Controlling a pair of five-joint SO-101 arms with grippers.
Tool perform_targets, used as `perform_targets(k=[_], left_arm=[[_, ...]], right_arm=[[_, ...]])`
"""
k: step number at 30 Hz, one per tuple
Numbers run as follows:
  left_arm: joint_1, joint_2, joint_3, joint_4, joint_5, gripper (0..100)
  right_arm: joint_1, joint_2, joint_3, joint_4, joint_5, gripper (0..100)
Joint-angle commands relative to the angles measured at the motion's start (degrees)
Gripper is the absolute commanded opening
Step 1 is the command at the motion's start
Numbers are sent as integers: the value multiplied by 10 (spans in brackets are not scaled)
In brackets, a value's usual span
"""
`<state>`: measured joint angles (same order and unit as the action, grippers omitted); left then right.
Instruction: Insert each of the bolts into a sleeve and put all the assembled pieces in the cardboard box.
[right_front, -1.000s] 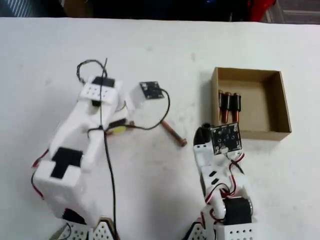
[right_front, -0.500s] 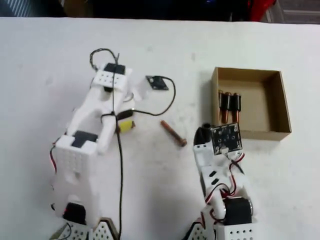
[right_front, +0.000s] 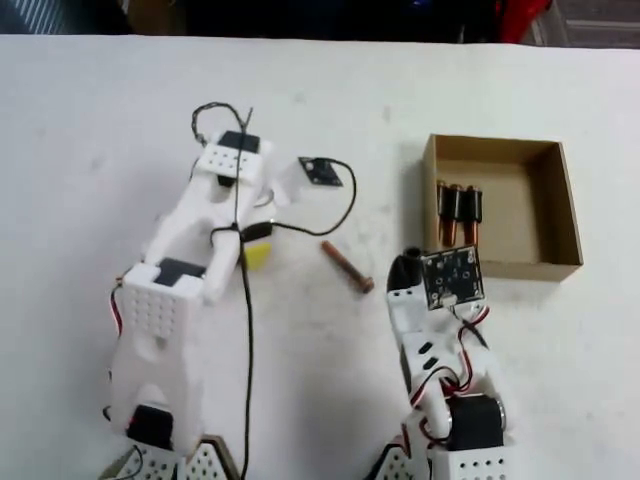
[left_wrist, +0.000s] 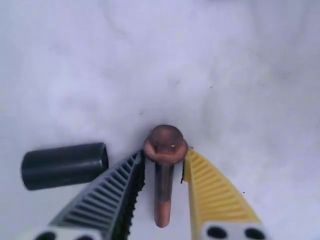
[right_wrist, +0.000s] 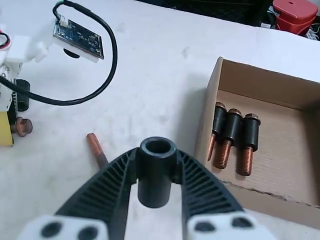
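The table (right_front: 90, 110) is a plain white surface, faintly scuffed and speckled. Beyond its far edge the room is dark, with a red container (right_wrist: 295, 15) standing there behind the cardboard box (right_front: 520, 195). The box sits open-topped on the table. Three assembled pieces (right_front: 458, 210) lie side by side on its floor against one wall, each a copper bolt pushed through a black sleeve, and the rest of the floor is bare brown card. The right gripper (right_wrist: 157, 156) hangs just beside the near corner of the box. Its black ribbed fingers (right_wrist: 112, 187) are pinched on either side of an upright sleeve (right_wrist: 156, 175), whose open bore faces up. A loose bolt (right_front: 347, 266) lies slantwise on the white surface near that same corner of the box. In the right wrist view, part of it is hidden behind one black finger. Farther from the box, past the loose bolt, is the left gripper (left_wrist: 164, 156). One of its fingers is grey and the other yellow, and they stand open on either side of a bolt lying on the table. The flanged hex head of this bolt sticks out past the fingertips, on the table. A lying sleeve (left_wrist: 64, 165) rests on its side on the table just beside the grey finger, well apart from the box. A small circuit board (right_front: 322, 171) on a looping black cable (right_front: 345, 205) hangs at the left arm's wrist, on the side that faces the box.
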<state>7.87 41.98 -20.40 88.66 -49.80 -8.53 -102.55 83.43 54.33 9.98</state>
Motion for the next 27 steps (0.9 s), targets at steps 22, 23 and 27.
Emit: perform_targets(k=[22,23,27], left_arm=[[40,27,-26,-54,7,23],[41,27,-26,-57,7,24],[44,23,-27,-53,7,23]], right_arm=[[7,-6,-6,1,-3,17],[7,-6,-6,1,-3,17],[7,-6,-6,1,-3,17]])
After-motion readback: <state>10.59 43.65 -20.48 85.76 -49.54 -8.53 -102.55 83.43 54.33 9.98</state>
